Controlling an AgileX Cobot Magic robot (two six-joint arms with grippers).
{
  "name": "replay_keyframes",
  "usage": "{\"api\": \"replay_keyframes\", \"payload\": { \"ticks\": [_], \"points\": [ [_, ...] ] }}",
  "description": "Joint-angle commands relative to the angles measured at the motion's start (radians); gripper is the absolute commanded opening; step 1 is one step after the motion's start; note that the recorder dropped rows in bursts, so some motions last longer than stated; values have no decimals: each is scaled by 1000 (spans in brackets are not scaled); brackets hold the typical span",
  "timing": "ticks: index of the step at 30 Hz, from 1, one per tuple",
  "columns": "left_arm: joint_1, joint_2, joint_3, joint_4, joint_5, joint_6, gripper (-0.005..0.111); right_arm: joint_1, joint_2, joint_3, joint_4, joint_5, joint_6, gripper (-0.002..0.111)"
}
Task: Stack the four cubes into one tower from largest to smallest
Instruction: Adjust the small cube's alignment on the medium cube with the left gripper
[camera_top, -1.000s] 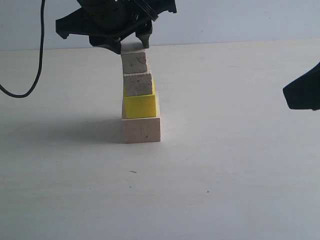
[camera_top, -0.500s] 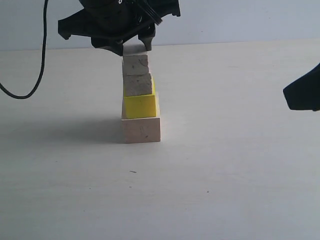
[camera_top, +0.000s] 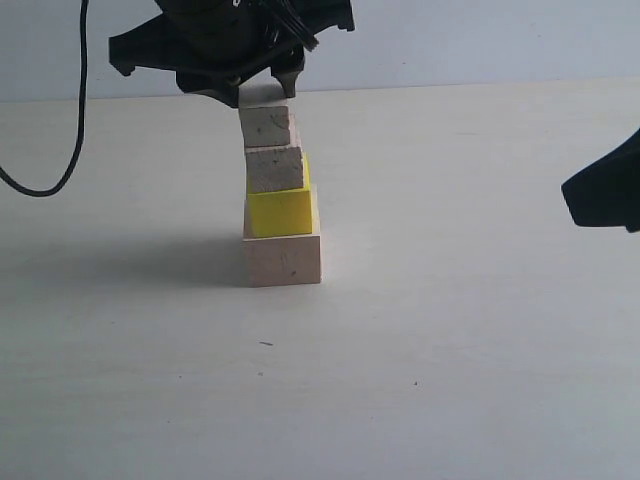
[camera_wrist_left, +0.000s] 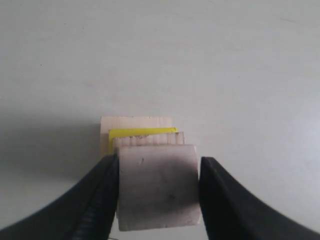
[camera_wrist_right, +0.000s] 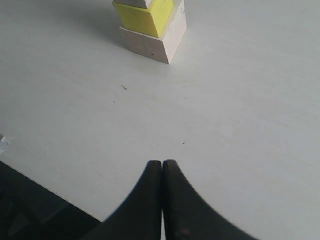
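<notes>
Two fingers (camera_wrist_left: 97, 200) of the left end effector (camera_wrist_left: 159, 167) were clamped on opposite sides of the top cube (camera_top: 267, 126), gripping it from above, probably so it could be nudged into line before release. That cube sat at the head of the tower (camera_top: 278, 195), its underside on or just above the small cube (camera_top: 276, 169); whether its weight was fully down could not be told. It overhung slightly to the left, so it was likely held for a correction and not yet let go. Below came the yellow cube (camera_top: 281, 213) and then the base cube (camera_top: 283, 260), which stood on the worktop (camera_top: 450, 350), largest lowest as the task asks. The right end effector (camera_wrist_right: 162, 166) hung well apart to the right, its fingers pressed together and empty, seemingly parked clear of the stack. Compared with half a second before, the left end effector and the top cube had shifted slightly left and a little higher, while the three lower cubes had not moved.
</notes>
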Motion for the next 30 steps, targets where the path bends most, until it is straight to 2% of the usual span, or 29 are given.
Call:
{"api": "replay_keyframes", "payload": {
  "ticks": [1, 30],
  "points": [
    [-2, -1, 3, 0, -3, -4, 0, -3, -6, 6, -6, -3, -12, 0],
    [-2, -1, 3, -4, -7, -27, 0, -3, -6, 6, -6, -3, -20, 0]
  ]
}}
